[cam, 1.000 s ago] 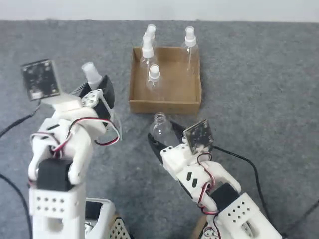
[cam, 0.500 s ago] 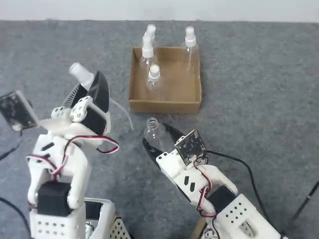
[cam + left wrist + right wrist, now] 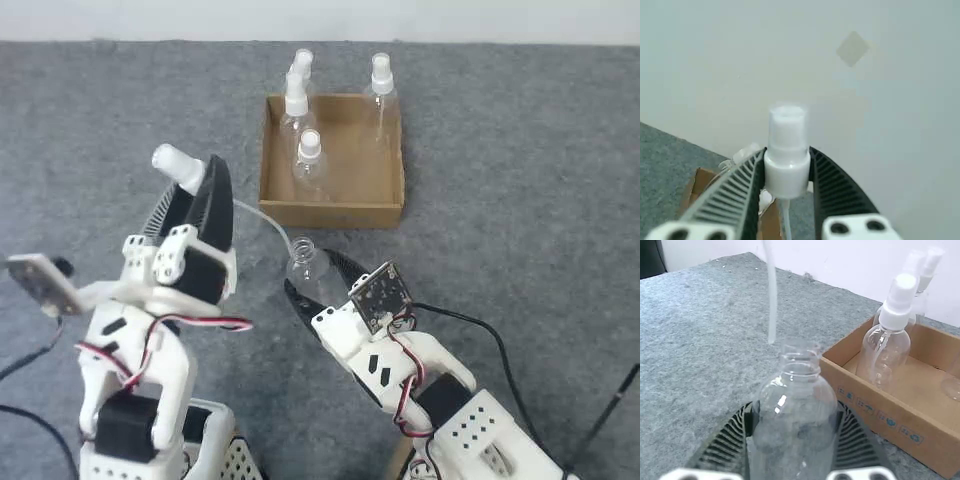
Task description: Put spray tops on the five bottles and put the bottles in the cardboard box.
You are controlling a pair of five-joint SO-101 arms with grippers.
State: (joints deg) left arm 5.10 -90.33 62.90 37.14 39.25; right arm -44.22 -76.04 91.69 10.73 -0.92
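There are 4 capped bottles point(image 3: 311, 165), each with a white spray top on. There is 1 open bottle point(image 3: 305, 268) with no top. That makes 5. There is 1 loose spray top point(image 3: 180, 165) with a thin tube, 1 cardboard box point(image 3: 330, 212), and 2 robot arms point(image 3: 140, 330).

White plastic arms point(image 3: 140, 340), black ribbed end effectors point(image 3: 786, 159) point(image 3: 792, 412), red cables point(image 3: 212, 322)

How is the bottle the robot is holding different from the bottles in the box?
The held bottle has an open neck, while the boxed bottles each wear a white spray top. The held bottle sits in the right gripper, outside the cardboard box; the boxed bottles stand inside it. Both kinds are clear plastic.
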